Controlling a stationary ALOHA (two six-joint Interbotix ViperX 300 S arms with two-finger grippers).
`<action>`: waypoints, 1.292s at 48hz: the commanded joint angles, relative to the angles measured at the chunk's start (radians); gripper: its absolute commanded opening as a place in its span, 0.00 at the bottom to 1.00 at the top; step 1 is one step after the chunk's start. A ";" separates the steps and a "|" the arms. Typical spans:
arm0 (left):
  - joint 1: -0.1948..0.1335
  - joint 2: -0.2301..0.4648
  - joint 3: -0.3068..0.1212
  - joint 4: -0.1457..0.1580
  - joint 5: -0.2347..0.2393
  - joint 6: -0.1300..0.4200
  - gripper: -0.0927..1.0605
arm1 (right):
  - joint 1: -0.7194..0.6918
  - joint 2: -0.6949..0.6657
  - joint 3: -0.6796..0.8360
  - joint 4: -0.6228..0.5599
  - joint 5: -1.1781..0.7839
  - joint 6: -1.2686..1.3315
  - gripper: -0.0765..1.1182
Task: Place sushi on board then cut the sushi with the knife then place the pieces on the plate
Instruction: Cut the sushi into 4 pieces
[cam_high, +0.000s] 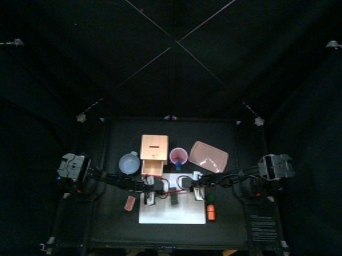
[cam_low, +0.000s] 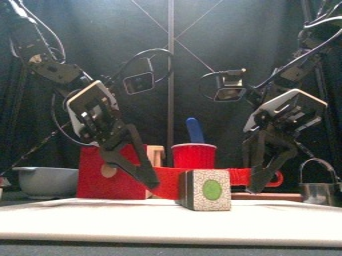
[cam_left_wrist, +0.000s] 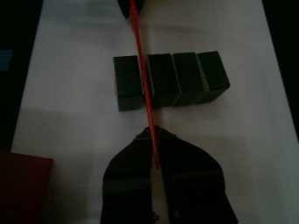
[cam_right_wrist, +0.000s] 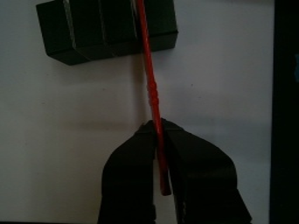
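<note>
Sushi roll (cam_left_wrist: 170, 80) lies on the white cutting board (cam_left_wrist: 70, 96) between the two grippers, its four dark green blocks touching side by side. Left gripper (cam_left_wrist: 149, 131) has its jaws drawn together, and the thin red knife (cam_left_wrist: 136, 39) runs out from between them, crossing the roll between one end block and the next. Right gripper (cam_right_wrist: 153, 124) also has its jaws closed on a thin red blade that reaches over the roll. This is the same knife held at both ends. From the front, the roll's near face is pale and speckled with a green centre, and one gripper slants down toward it on each side. Behind stand a red cup (cam_low: 195, 155) holding a blue knife (cam_low: 194, 128), a wooden box (cam_high: 154, 150) to the left, a blue-grey bowl (cam_low: 47, 180) farther left, a metal cutter (cam_low: 317, 188) at the right, and the pink tray (cam_high: 210, 155).
</note>
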 joint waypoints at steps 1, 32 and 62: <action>-0.018 -0.057 -0.015 0.005 -0.003 0.002 0.38 | -0.003 -0.064 -0.023 0.000 0.018 0.002 0.42; -0.060 -0.075 -0.038 0.005 -0.002 0.002 0.38 | 0.064 -0.181 0.006 0.002 0.054 0.002 0.42; -0.054 -0.060 -0.058 0.014 0.043 0.003 0.38 | 0.058 -0.135 -0.015 -0.009 0.052 0.000 0.42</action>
